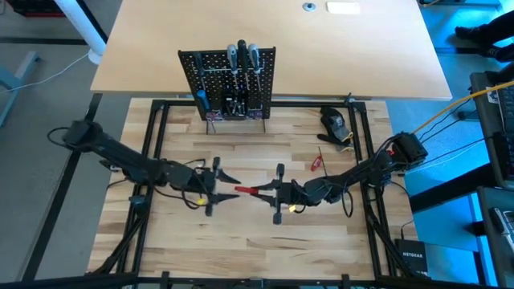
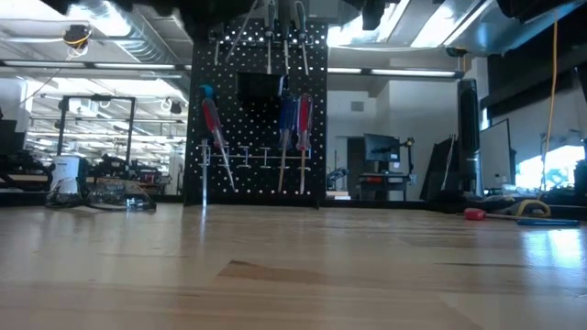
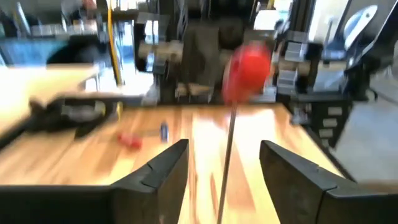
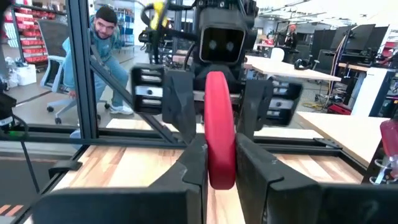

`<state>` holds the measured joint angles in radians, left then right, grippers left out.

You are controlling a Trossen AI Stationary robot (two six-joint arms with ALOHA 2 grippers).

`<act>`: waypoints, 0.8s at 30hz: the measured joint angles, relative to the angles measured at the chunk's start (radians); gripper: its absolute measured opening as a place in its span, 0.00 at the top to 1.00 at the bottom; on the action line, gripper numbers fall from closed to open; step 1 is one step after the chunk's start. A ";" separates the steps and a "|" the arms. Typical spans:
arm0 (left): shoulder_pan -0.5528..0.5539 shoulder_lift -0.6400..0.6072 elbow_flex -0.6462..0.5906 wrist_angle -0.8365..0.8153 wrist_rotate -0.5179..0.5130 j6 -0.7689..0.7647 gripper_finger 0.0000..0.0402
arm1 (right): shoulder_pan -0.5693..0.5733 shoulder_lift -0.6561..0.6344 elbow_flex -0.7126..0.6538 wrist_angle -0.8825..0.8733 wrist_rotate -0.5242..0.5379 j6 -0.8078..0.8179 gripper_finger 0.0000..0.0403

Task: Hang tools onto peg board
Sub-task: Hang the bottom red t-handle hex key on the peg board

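The black peg board (image 1: 229, 80) stands at the table's (image 1: 241, 233) far edge with screwdrivers hanging on it. Mid-table, the right gripper (image 1: 279, 193) pinches a red-handled screwdriver (image 1: 247, 190), whose shaft reaches between the left gripper's (image 1: 215, 186) spread fingers.

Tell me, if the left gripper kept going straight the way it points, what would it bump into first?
Probably the red screwdriver. Its shaft lies between the left gripper's open fingers, and the right gripper, facing it, pinches the red handle. The right gripper would come next, though depth is hard to judge.
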<state>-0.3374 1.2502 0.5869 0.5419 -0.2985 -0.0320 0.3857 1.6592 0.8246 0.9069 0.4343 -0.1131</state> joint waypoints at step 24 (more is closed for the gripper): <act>-0.029 -0.426 -0.294 -0.497 -0.054 -0.309 0.52 | -0.373 -0.053 0.552 -0.728 -0.296 -0.083 0.86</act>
<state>-0.3660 0.8242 0.2927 0.0447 -0.3524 -0.3409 0.0123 1.6066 1.3767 0.1790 0.1378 -0.1965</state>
